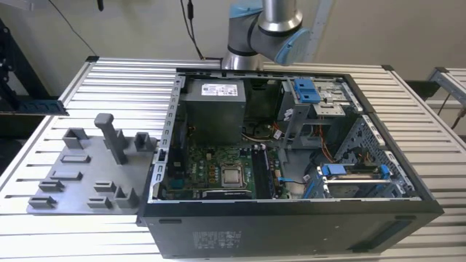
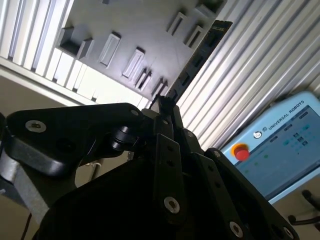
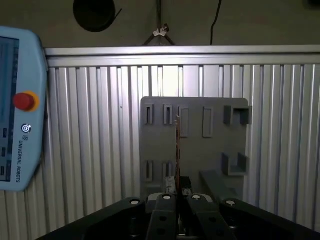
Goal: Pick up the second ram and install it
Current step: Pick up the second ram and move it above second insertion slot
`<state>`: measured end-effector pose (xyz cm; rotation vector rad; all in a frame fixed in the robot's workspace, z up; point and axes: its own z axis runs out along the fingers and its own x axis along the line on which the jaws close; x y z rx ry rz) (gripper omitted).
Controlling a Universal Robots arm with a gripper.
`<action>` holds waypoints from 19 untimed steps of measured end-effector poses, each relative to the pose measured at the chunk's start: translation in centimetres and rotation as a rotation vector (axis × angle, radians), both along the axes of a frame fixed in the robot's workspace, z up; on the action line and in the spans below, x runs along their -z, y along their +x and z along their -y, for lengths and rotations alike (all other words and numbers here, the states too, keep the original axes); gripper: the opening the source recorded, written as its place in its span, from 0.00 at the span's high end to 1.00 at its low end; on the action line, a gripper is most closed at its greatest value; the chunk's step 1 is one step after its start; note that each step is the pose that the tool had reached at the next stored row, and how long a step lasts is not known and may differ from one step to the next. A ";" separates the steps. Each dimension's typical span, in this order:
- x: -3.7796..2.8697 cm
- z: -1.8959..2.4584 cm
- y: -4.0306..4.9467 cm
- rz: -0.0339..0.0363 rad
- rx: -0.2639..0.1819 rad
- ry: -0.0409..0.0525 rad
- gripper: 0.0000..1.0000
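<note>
In both wrist views my gripper (image 3: 177, 194) (image 2: 164, 103) is shut on the second ram (image 3: 177, 150) (image 2: 197, 57), a long thin dark stick with black chips. In the first wrist view I see it edge-on. The stick juts out from the fingertips and hangs in the air over the grey holder tray (image 3: 200, 150) (image 2: 125, 25), well apart from it. In the exterior view the tray (image 1: 80, 174) lies on the slatted table to the left of the open computer case (image 1: 407, 180). The green motherboard (image 1: 211, 172) lies on the case floor.
A power supply (image 1: 213, 109) and blue-tabbed drive bays (image 1: 309, 93) crowd the back and right of the case. The arm's joint (image 1: 266, 24) rises behind the case. A teach pendant with a red button (image 3: 20, 110) (image 2: 280, 145) lies on the slatted table.
</note>
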<state>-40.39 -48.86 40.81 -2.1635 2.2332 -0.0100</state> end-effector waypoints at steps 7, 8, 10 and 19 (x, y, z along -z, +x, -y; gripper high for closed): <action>-0.26 0.00 0.00 0.0002 0.000 0.0002 0.86; -0.27 0.00 0.00 0.0001 0.000 0.0001 0.86; -0.28 0.00 0.00 0.0000 0.000 0.0000 0.86; -0.30 0.00 0.47 -0.0025 0.000 -0.0004 0.86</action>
